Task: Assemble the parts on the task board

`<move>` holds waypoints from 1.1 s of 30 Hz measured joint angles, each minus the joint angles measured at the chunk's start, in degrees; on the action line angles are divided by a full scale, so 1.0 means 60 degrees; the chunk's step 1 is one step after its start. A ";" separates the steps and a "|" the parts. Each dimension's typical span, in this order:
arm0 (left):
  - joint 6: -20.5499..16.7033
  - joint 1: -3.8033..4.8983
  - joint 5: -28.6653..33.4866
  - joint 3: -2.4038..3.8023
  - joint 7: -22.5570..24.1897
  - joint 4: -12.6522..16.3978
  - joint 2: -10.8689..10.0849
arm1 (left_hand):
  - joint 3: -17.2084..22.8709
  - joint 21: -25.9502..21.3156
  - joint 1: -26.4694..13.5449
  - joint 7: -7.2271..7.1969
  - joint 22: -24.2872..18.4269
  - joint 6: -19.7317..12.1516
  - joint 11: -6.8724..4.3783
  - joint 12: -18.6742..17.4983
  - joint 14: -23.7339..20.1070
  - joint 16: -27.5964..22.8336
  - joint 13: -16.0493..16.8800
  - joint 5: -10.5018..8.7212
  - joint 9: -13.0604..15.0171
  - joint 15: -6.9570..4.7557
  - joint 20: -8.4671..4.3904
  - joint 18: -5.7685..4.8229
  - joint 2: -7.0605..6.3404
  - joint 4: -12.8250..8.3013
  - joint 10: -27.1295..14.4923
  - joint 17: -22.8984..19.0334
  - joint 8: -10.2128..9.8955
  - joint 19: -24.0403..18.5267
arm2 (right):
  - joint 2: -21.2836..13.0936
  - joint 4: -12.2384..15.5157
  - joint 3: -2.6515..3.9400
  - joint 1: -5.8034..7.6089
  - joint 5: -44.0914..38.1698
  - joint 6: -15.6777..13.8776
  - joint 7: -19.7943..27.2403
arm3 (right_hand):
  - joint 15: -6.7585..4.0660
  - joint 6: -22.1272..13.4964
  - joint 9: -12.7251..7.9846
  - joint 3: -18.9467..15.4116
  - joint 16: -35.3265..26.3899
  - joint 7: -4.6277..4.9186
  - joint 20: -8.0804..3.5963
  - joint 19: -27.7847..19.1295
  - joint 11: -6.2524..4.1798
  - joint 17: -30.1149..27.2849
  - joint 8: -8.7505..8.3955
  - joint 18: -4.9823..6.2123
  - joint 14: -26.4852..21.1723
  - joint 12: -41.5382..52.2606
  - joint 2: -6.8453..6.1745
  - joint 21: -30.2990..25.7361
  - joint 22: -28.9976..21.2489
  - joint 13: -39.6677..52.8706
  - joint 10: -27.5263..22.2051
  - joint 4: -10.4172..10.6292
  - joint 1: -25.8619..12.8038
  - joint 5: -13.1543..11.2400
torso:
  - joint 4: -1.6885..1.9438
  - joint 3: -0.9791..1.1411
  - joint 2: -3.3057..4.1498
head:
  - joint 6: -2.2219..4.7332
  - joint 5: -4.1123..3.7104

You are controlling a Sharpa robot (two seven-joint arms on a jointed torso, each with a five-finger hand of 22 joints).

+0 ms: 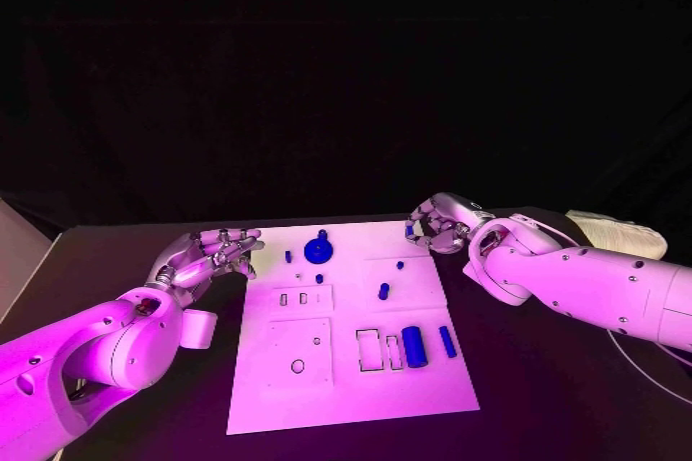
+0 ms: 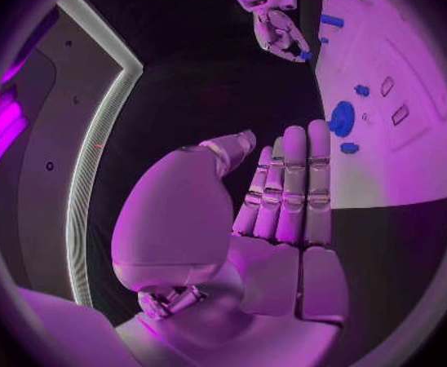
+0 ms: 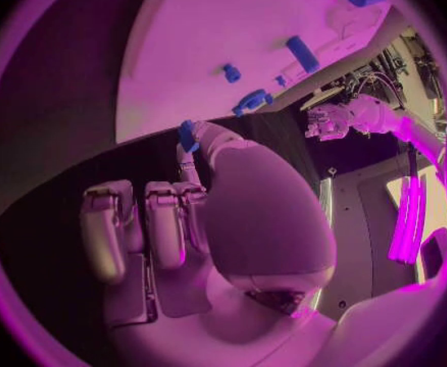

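The task board (image 1: 346, 381) lies flat in the middle of the black desk (image 1: 548, 401), its long sides running from near to far.

Parts on the board:
- A round blue part with a top stub (image 1: 319, 248) sits at the far edge, left of centre.
- A small blue peg (image 1: 289, 256) stands just left of it.
- A small dark blue piece (image 1: 319, 278) lies nearer, below the round part.
- A short blue pin (image 1: 384, 291) lies near the board's centre, with a smaller blue piece (image 1: 400, 265) farther off and to its right.
- A blue cylinder (image 1: 414, 346) lies in the near right area, beside the rectangular slots.
- A thinner blue bar (image 1: 447, 341) lies just right of the cylinder, near the right edge.

Left hand (image 1: 216, 253): positioned off the board's far left corner, over the desk. In the left wrist view its fingers (image 2: 295, 187) lie straight and side by side, and it grasps nothing.

Right hand (image 1: 440, 224): positioned at the board's far right corner. In the right wrist view a small blue part (image 3: 188, 135) is pinched at the tips of its thumb and a finger; the other fingers (image 3: 142, 220) are curled in.
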 measured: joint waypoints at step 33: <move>0.0004 0.0000 -0.0012 -0.0002 -0.0033 -0.0078 0.0102 | 0.0000 0.0036 0.0000 -0.0036 0.0011 -0.0035 0.0034 0.0000 0.0000 0.0000 0.0000 0.0000 -0.0002 0.0000 -0.0004 -0.0001 0.0000 0.0000 -0.0034 -0.0007 0.0000 0.0005 | 0.1839 0.2656 -0.0209 -0.0739 -0.1463 -0.0856 -0.3085 | -0.0067 0.0050 0.0003 0.0198 0.0000 0.0042 -0.0069 0.0001 -0.0126 -0.0003 0.0117 -0.0001 0.0000 0.0000 0.0024 0.0000 0.0006 -0.0003 0.0008 -0.0121 -0.0255 0.0419 | 0.0024 -0.0176 -0.0206 | -0.0123 0.0236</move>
